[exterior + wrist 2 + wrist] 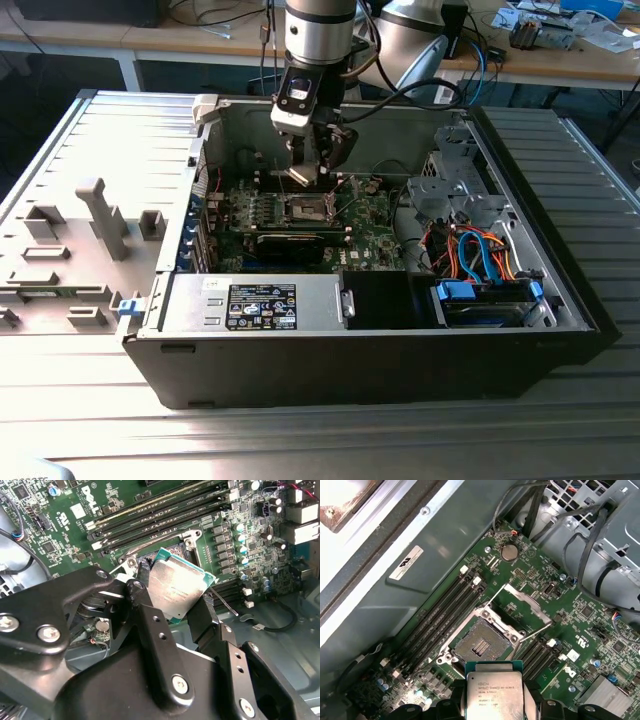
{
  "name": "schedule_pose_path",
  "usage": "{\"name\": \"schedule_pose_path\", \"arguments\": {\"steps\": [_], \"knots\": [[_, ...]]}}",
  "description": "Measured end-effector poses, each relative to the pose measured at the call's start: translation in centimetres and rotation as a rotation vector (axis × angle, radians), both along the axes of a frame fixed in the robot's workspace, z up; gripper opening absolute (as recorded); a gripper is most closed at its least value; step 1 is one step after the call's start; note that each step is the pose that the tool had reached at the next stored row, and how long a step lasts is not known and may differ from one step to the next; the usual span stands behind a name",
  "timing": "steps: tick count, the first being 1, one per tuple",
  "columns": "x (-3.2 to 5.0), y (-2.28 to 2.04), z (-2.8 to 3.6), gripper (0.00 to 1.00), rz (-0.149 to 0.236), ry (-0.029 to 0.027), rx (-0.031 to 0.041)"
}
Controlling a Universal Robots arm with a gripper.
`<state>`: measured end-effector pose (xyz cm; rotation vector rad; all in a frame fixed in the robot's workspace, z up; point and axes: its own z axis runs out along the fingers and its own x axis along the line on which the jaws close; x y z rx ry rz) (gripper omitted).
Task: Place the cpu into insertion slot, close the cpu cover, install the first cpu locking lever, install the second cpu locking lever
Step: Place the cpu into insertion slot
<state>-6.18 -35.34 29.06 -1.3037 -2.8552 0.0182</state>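
Broadly, the computer case (pixel 300 370) lay flat with its open side up, which gave the arm (pixel 320 30) a straight way down to the green motherboard (pixel 370 225) on its floor. The arm stood over the board's middle, and the gripper (pixel 303 178) hung just above the socket area in the exterior view, apart from the board.

In the first wrist view the cpu cover (pixel 532 607) was swung up and away from the insertion slot (pixel 481 645), and a thin locking lever (pixel 490 596) beside it was raised. That looked like the reason the slot's dark, pin-lined recess lay bare inside its silver rim: nothing could be seated there otherwise.

The claw was pinching the cpu (pixel 177 587). In the second wrist view its black fingers (pixel 150 620) pressed on two opposite edges, probably so that the metal top and the underside stayed untouched and the chip could go down flat.

The cpu (pixel 494 692) was in the air, near the slot but not over its centre, and it looked tilted relative to the board. The slot was empty, so by my reading the first step was in hand and unfinished, with the cover and both levers not yet dealt with.
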Motion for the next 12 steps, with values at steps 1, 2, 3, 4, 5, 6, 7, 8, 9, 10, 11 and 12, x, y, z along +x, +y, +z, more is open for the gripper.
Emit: {"name": "schedule_pose_path", "arguments": {"steps": [1, 2, 3, 4, 5, 6, 7, 8, 9, 10, 11, 12], "knots": [[0.0, 0.0, -0.02, 0.55, -0.01, -0.0001, 0.0], [0.0, 0.0, -0.04, 0.55, -0.031, -0.0001, -0.0001], [0.0, 0.0, -0.06, 0.55, -0.053, 0.0, -0.0006], [0.0, 0.0, -0.07, 0.55, -0.065, -0.0001, -0.0006], [0.0, 0.0, -0.08, 0.55, -0.069, -0.0001, -0.0006], [0.0, 0.0, -0.08, 0.55, -0.072, 0.0, -0.0006], [0.0, 0.0, -0.08, 0.55, -0.074, -0.0001, -0.0006], [0.0, 0.0, -0.09, 0.55, -0.076, 0.0, -0.0006], [0.0, 0.0, -0.09, 0.55, -0.079, 0.0, -0.0006], [0.0, 0.0, -0.09, 0.55, -0.083, -0.0001, -0.0006], [0.0, 0.0, -0.1, 0.55, -0.086, -0.0001, -0.0006], [0.0, 0.0, -0.1, 0.55, -0.089, -0.0001, -0.0006]]}}
